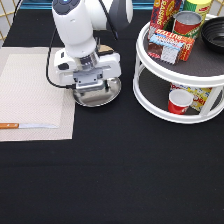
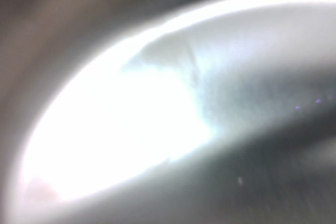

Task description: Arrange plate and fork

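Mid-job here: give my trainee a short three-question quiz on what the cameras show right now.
1. True or false: the gripper is down at the plate.
2. Which lies on the beige placemat? A) a red cup B) the orange-handled knife C) a can
3. Fill in: the red cup sits on the white turntable rack's ______ shelf.

Key: 1 true; 2 B; 3 lower.

text: none legible — packets on shelf | print unreadable
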